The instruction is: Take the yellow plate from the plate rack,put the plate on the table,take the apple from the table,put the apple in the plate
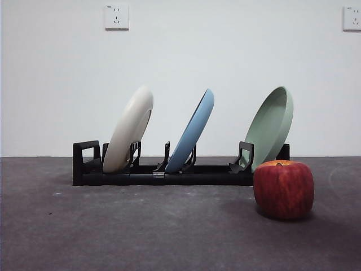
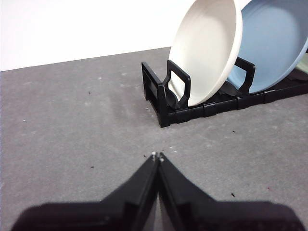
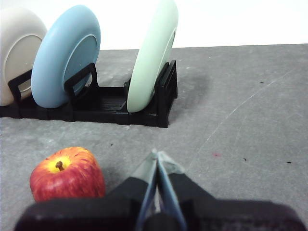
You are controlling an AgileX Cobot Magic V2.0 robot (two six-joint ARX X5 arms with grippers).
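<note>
The cream yellow plate (image 1: 130,130) stands tilted in the left slot of the black plate rack (image 1: 163,172), next to its loop handle. It also shows in the left wrist view (image 2: 207,53) and at the edge of the right wrist view (image 3: 14,53). The red apple (image 1: 284,189) sits on the grey table (image 1: 141,226) in front of the rack's right end. My left gripper (image 2: 158,156) is shut and empty, above the table short of the rack's handle end (image 2: 166,96). My right gripper (image 3: 157,156) is shut and empty, beside the apple (image 3: 67,175).
A blue plate (image 1: 194,132) stands in the rack's middle slot and a pale green plate (image 1: 271,127) in its right slot. A white wall with two sockets (image 1: 117,17) stands behind the table. No arm shows in the front view.
</note>
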